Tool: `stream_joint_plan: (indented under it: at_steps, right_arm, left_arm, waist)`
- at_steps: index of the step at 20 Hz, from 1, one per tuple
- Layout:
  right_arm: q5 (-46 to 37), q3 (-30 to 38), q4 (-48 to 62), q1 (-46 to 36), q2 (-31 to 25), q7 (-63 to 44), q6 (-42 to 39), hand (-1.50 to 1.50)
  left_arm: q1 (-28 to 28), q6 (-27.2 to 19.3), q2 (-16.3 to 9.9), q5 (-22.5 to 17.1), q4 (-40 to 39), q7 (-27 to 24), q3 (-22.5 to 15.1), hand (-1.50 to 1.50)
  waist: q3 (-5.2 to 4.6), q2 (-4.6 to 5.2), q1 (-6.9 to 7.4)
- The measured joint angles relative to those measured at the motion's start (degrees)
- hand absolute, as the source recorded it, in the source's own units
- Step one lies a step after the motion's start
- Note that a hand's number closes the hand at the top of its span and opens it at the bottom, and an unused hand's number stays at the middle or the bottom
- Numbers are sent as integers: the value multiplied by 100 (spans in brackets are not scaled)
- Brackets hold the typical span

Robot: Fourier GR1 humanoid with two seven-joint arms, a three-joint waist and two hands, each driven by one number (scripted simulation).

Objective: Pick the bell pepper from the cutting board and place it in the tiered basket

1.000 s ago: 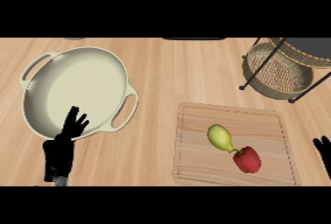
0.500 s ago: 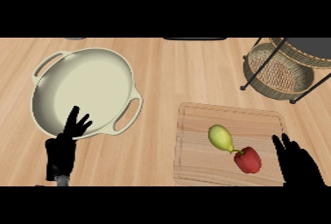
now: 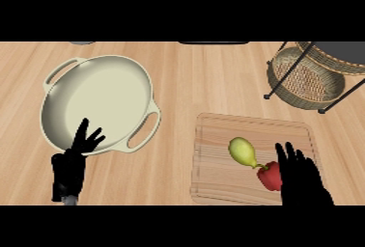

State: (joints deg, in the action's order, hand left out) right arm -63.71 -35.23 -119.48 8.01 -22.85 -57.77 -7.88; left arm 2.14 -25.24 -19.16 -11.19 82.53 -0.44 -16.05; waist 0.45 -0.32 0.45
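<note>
A red bell pepper (image 3: 269, 177) lies on the wooden cutting board (image 3: 221, 140) at the lower right, beside a yellow-green pear-shaped fruit (image 3: 242, 150). My right hand (image 3: 302, 177) is open, fingers straight, just right of the pepper and partly over its right side. The tiered basket (image 3: 308, 79), woven with a black wire frame, stands at the upper right. My left hand (image 3: 73, 163) rests open at the lower left, fingers up, over the rim of a pan.
A large cream two-handled pan (image 3: 96, 103) takes up the left half of the wooden counter (image 3: 206, 77). Bare counter lies between the pan, the board and the basket.
My right hand has come in from the lower right edge and moved left and up onto the board, reaching the pepper's right side. The left hand has stayed put.
</note>
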Motion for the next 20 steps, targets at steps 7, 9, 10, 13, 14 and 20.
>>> stream_joint_plan:
  at_steps: [7, 9, 10, 13, 14, 20]
  right_arm:
    - [8, 140, 590, -247, 405, 99, -220, -150]
    - [103, 291, 675, -286, 401, 165, -306, -150]
    - [96, 302, 697, -314, 456, 168, -335, -150]
    - [147, 395, 684, -353, 539, 179, -533, -150]
    - [203, 477, 728, -401, 549, 214, -602, -150]
    - [227, 600, 990, -275, 706, 305, -649, -150]
  left_arm:
    - [7, 74, 101, 92, -21, 13, 76, 0]
    - [40, 144, 120, 95, -29, -85, 107, 0]
    - [44, 136, 137, 124, -26, -79, 119, 0]
    - [58, 219, 140, 134, -2, -50, 168, 0]
    - [73, 291, 133, 115, 1, -92, 190, 0]
    - [147, 308, 225, 209, 28, -163, 244, 0]
  waist:
    - [12, -12, -11]
    - [13, -13, -17]
    - [13, -14, -19]
    - [6, -11, -27]
    - [3, -10, -27]
    - [12, -16, -37]
